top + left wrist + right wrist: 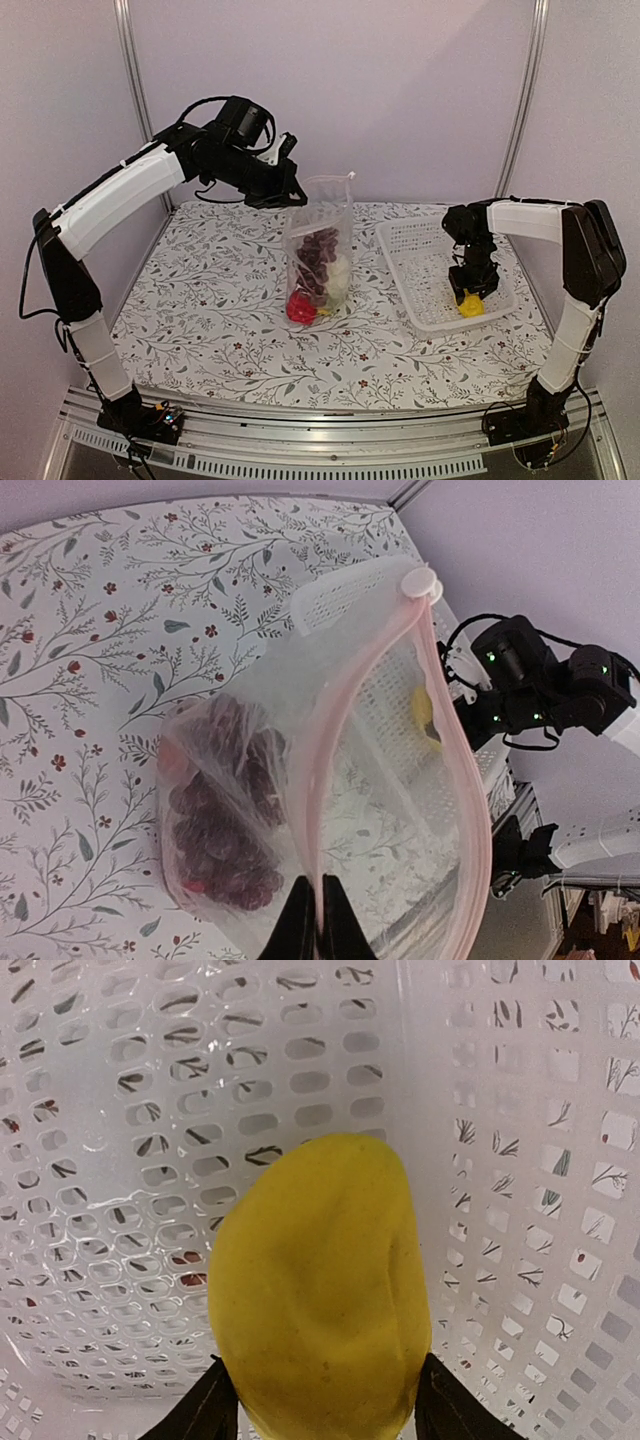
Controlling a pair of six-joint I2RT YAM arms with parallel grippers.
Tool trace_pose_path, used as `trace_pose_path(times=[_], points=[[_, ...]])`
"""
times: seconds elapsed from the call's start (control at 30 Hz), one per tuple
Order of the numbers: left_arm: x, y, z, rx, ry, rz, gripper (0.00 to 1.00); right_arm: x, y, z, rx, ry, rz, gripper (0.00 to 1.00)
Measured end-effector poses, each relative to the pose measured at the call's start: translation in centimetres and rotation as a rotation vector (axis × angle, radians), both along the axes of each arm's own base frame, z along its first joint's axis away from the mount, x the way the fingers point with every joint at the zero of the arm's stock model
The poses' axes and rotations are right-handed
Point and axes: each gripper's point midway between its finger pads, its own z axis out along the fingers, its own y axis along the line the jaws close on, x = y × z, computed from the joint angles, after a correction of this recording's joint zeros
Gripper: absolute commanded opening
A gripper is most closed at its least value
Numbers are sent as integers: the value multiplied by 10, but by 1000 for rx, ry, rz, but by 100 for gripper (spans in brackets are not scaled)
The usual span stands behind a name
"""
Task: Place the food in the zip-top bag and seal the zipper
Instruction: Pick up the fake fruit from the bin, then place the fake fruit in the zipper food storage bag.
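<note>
Zip-top bag [322, 212]: mid-table, hanging upright, mouth gaping open.
Left gripper [316, 922]: fingers narrowed onto the pink zipper [462, 770] edge, holding the bag up.
Inside the bag: dark grape bunch [318, 256], red pepper [299, 308] at the bottom, white cauliflower [341, 276] beside them.
Mesh basket [415, 245]: on the floral table [200, 300], right of the bag.
Right gripper [325, 1405]: down in the basket's near corner, closing on a yellow toy piece [320, 1280].

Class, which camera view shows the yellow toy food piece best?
Right wrist: the yellow toy food piece fills the frame, the right pincer closing on it. Top external shows a small spot; left wrist, a sliver behind the clear plastic bag.
</note>
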Motion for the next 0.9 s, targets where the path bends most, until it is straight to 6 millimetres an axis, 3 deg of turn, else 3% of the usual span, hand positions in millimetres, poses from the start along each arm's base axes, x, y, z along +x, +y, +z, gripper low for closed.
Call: trace_pose_path(times=[0.2,0.33,0.67,0.9], points=[[0,0,0,-1,1,-1,4,6,16,7,91,-21,-25,52],[0,0,1,-5,2,-3,4,21,36,37,211,-107,-40,48],[0,-1,1,-11,5,-6,4,59,98,180,600,-441,6,43],[0,-2,3,-18,8,-3,4,62,153,272,838,-598,114,42]])
